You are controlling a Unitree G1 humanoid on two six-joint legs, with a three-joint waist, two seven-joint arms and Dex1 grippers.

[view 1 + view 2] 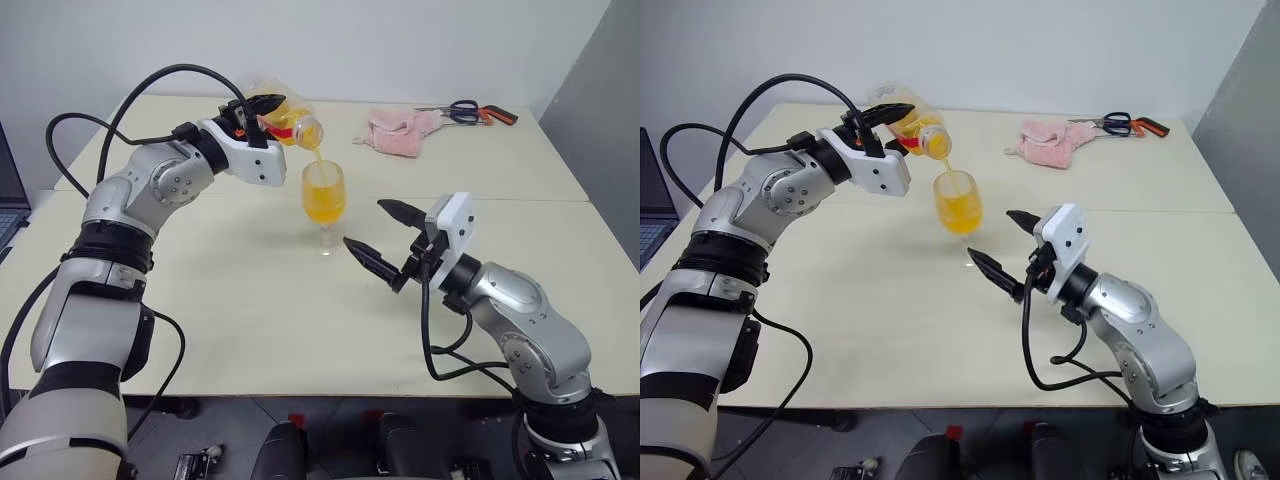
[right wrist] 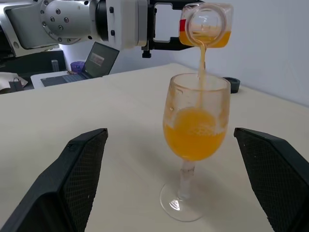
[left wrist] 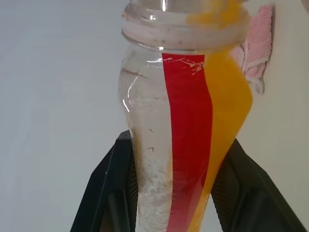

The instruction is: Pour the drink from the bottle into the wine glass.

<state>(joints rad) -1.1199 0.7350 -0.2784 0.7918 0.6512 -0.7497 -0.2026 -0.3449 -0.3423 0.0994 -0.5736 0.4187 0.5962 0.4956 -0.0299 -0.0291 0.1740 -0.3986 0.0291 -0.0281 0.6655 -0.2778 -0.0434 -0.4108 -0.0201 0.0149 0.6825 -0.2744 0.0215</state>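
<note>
Tilted bottle (image 1: 290,122) over wine glass (image 1: 324,195)

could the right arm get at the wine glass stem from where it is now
Probably yes: the right tool is open, aimed at the wine glass with bare table between; the pouring bottle sits above the rim, clear of the stem.
</note>
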